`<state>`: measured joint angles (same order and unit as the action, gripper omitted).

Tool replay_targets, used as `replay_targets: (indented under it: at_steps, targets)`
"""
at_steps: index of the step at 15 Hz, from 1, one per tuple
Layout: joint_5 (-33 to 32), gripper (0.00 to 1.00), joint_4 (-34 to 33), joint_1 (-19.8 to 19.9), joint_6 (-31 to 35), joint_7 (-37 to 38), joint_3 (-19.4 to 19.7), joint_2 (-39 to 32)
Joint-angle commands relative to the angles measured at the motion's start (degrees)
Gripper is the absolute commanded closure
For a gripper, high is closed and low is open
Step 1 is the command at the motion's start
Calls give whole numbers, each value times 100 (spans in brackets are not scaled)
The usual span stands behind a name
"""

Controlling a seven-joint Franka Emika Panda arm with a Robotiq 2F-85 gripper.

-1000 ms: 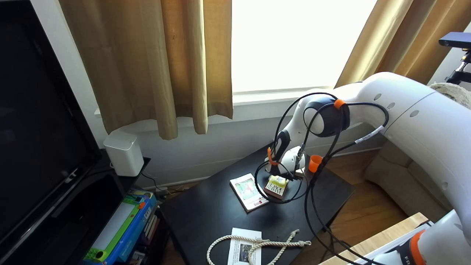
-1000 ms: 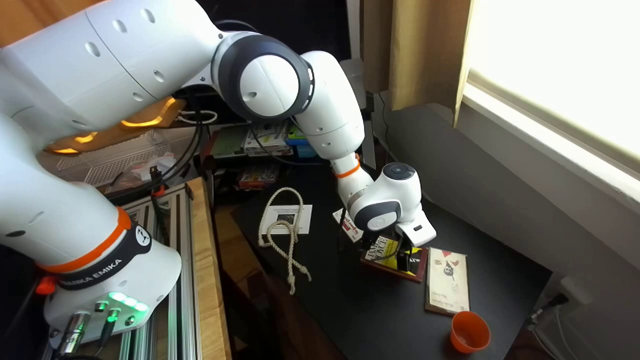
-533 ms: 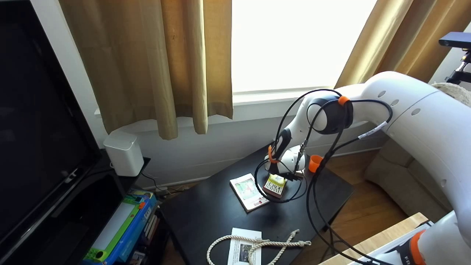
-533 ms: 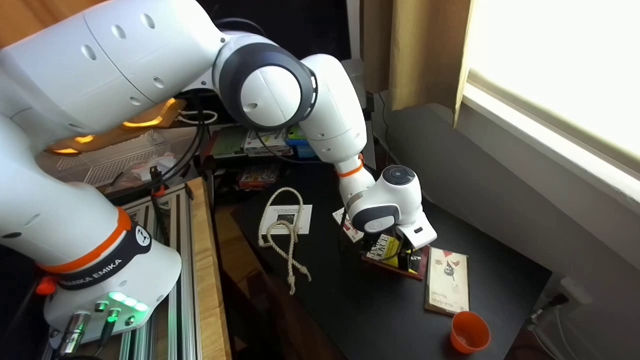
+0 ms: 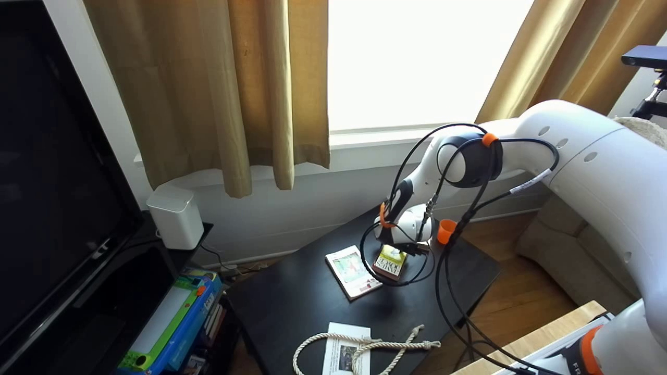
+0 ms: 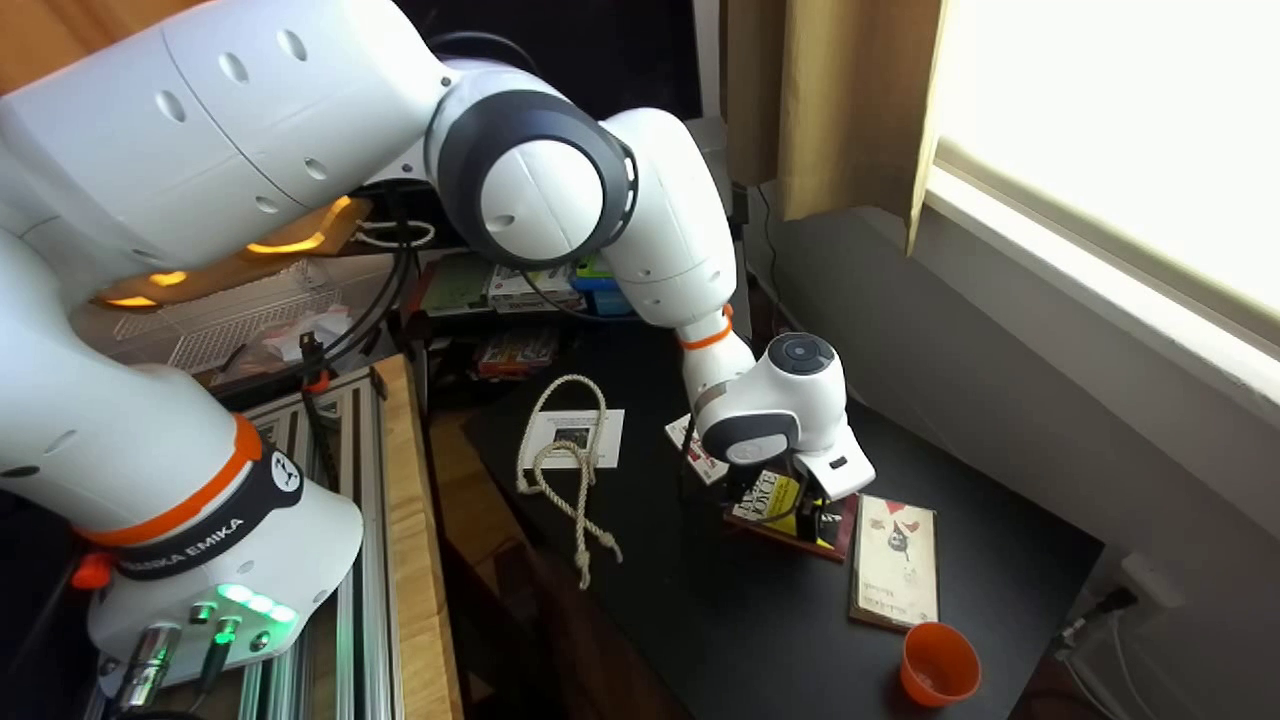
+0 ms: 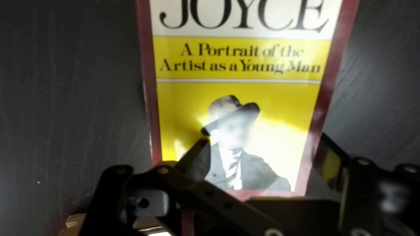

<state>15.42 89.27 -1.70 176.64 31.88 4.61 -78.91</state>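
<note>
"Wrist view: where is the rectangular yellow-and-white Joyce book with the dark-red border lying?"

"Flat on the black tabletop, beneath the black, jointed gripper. Its fingers are standing wide, holding nothing: one is overlapping the cover, its partner is showing just past one long edge."

"What could be going wrong?"

"With that off-centre stance, closing could be scraping the cover instead of pinching both edges, or swivelling the book into the pale, worn book with a cartoon figure just beside its foot."

"Which way is it pointing?"

"Its long axis is running up the wrist view, title end uppermost; in an exterior view, that end is pointing away from the pale book."
</note>
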Motion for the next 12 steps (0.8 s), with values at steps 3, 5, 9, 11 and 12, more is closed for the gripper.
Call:
replay_targets:
  at_steps: [3, 5, 9, 11, 12]
  targets:
    - [391, 64, -112, 19, 184, -128, -120, -169]
    - [462, 80, -130, -16, 212, -106, -101, -181]
    - [473, 49, 31, 26, 195, -231, -143, 13]
    - [395, 37, 217, 96, 109, -427, -178, 217]
    - [385, 28, 305, 104, 63, -517, -163, 302]
